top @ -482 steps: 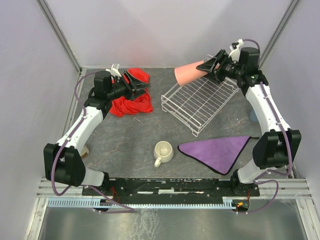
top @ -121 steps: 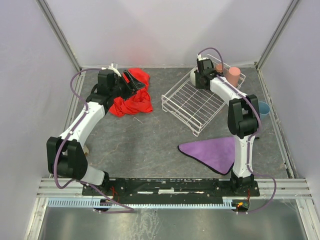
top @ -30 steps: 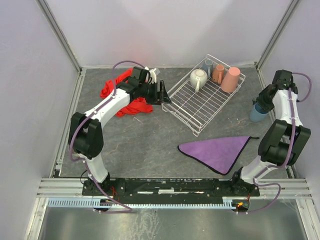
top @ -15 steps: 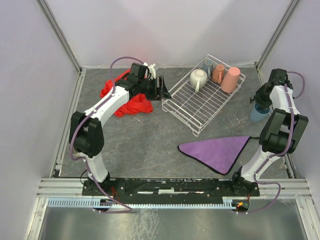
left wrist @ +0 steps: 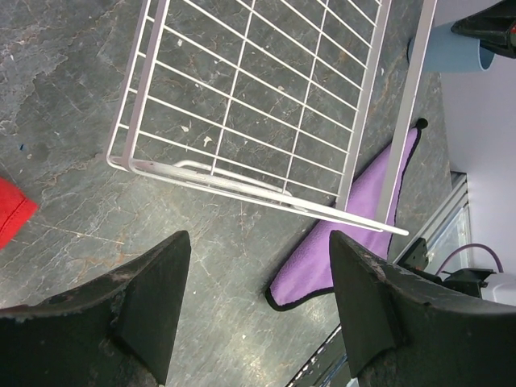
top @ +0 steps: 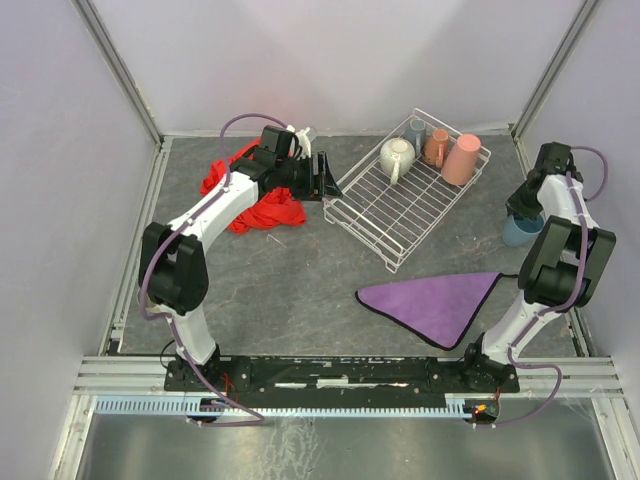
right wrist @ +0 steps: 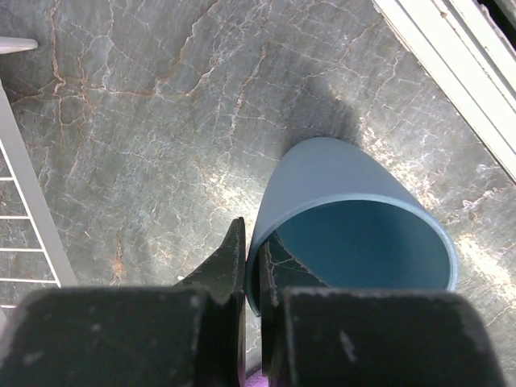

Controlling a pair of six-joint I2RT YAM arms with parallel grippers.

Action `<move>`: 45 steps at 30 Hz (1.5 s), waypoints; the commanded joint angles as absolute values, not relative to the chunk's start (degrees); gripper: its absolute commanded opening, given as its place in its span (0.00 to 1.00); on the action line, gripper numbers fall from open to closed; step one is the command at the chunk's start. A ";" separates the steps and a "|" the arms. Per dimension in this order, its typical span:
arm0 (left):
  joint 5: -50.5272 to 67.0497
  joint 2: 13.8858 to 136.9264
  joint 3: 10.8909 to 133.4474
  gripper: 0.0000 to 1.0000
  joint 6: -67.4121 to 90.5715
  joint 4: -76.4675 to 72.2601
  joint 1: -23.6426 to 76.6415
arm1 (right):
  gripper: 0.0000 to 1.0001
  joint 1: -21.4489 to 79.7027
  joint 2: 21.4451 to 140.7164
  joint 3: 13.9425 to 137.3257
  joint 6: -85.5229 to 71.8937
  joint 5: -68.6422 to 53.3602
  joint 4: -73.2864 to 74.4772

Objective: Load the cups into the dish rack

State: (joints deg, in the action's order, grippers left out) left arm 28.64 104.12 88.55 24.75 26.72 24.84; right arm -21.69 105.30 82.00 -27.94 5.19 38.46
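Note:
The white wire dish rack lies at the back middle, and at its far end stand a cream handled mug, a grey-blue mug, a small orange mug and a salmon-pink tumbler. A light-blue cup stands on the table by the right wall. My right gripper is shut on this light-blue cup, pinching its rim with one finger inside and one outside. My left gripper hangs open and empty by the near-left corner of the rack.
A purple cloth lies in front of the rack, toward the right. A red cloth is bunched at the back left under my left arm. The right wall's rail runs close behind the blue cup.
My right gripper has closed on the light-blue cup's rim; half a second ago its jaws stood open at the cup. Over the last few seconds the left arm has moved lower and toward the rack.

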 commanded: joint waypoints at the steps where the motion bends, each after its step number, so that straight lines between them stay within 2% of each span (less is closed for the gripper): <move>1: 29.54 100.68 90.93 0.76 27.07 25.08 24.67 | 0.01 -21.54 101.83 79.49 -28.00 5.42 37.91; 11: 36.88 96.76 86.81 0.80 37.27 17.12 24.49 | 0.01 -21.54 86.22 79.33 -34.74 -2.21 41.41; 19: 42.95 94.37 76.92 0.84 60.35 -8.53 24.45 | 0.01 -18.34 75.66 77.30 -43.93 -14.17 37.64; 27: 41.13 95.50 72.93 0.86 79.76 -31.53 24.76 | 0.01 -10.72 69.77 75.40 -58.84 -23.95 20.29; 32: 38.93 98.26 76.23 0.87 81.49 -31.90 25.93 | 0.01 -8.21 70.32 74.14 -66.53 -27.67 10.33; 45: 34.83 106.63 87.67 0.91 85.16 -30.32 29.42 | 0.01 -2.37 72.51 70.49 -77.53 -29.79 -1.99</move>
State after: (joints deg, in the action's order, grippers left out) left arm 36.07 105.47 82.91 81.82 -27.16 29.06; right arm -4.12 72.16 71.61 -73.06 -28.42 5.50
